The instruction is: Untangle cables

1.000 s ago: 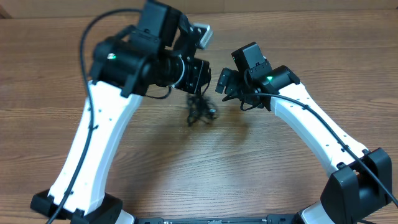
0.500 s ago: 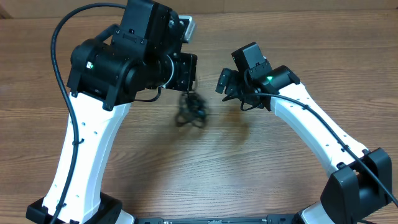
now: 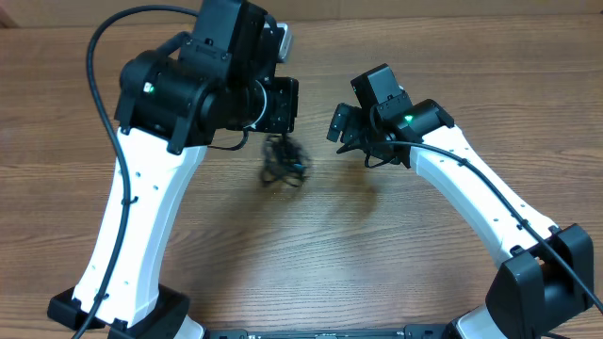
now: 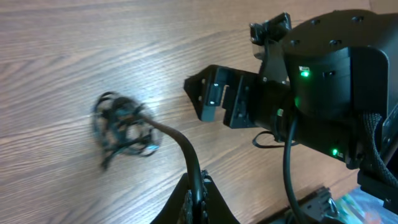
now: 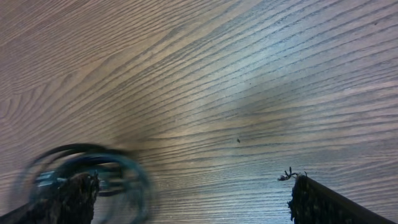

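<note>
Wood-grain bench (image 3: 377, 245): tangled bundle of cables (image 4: 124, 127), blurred, one strand clamped in the left gripper (image 4: 198, 186); right gripper (image 3: 341, 125) spread wide, empty, nearby.

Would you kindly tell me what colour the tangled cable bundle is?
Black. The cable bundle shows best in the left wrist view.

My left arm (image 3: 141, 198) has swung to my left since 1 second ago, then eased a little way back in the last half second. My left fingers (image 4: 196, 199), clamped on 1 strand, have carried the bundle of cables (image 3: 284, 162) leftward over the worktop (image 3: 396, 254), and it now hangs slightly nearer the far edge.
</note>
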`<state>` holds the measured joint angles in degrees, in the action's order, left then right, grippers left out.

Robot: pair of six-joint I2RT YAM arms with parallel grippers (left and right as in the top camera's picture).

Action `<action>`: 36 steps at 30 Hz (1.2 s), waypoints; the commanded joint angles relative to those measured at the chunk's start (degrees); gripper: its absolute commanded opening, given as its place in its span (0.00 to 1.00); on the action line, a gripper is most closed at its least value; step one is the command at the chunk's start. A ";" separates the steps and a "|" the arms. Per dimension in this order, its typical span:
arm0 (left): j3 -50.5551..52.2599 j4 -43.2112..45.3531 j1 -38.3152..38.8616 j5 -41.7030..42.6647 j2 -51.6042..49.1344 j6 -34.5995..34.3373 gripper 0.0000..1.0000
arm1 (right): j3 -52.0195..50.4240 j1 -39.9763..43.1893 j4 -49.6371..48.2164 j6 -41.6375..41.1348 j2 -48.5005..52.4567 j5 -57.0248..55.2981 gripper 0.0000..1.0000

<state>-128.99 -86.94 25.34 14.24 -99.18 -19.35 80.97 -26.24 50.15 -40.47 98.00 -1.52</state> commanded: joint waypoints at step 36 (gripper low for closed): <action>-0.48 -9.68 -5.92 -11.45 -19.19 1.44 0.49 | -0.35 2.16 2.69 -0.02 0.20 -2.84 1.00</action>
<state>-128.99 -96.18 22.81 3.57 -116.22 -17.89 80.97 -25.67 52.47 -40.45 98.00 -3.14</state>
